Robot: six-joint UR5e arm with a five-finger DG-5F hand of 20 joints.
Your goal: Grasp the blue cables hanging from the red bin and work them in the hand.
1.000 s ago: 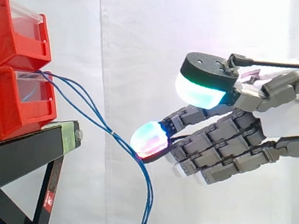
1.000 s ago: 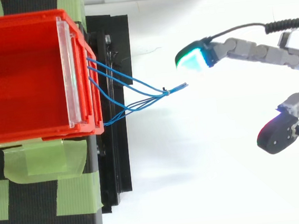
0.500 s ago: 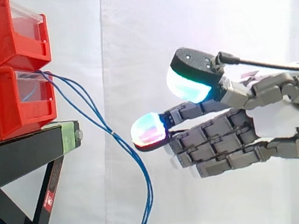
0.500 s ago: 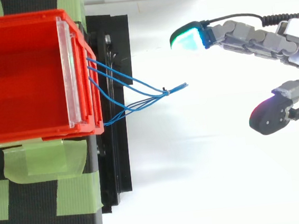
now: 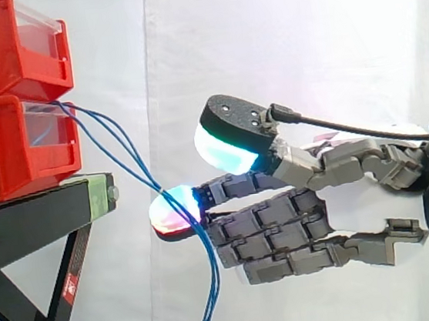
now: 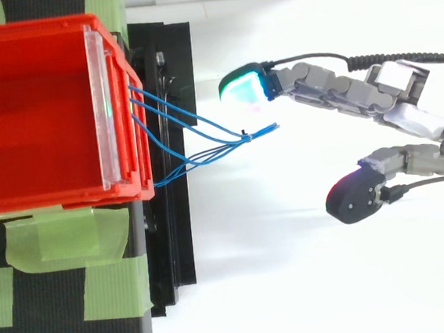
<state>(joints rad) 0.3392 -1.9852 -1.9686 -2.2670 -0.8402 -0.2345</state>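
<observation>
The blue cables (image 6: 247, 136) come out of the front of the lower red bin (image 5: 11, 145) and hang down right at the tips of the hand (image 5: 284, 226). From the side, I see one glowing fingertip (image 5: 172, 212) in line with the cables, just where they bend down. I cannot tell if it touches them. From above, the loose end of the cables points into the gap between the fingers and the thumb.

The hand is wide open. Its fingers are straight and reach toward the bin, and the thumb is spread far from them. It holds nothing.

The lower bin is a little way past the fingertips, with another red bin (image 5: 0, 45) stacked on top of it. Both sit on a black stand (image 5: 35, 216) with green tape (image 6: 52, 238) stuck on it. A white curtain (image 5: 301, 34) hangs behind the hand.
</observation>
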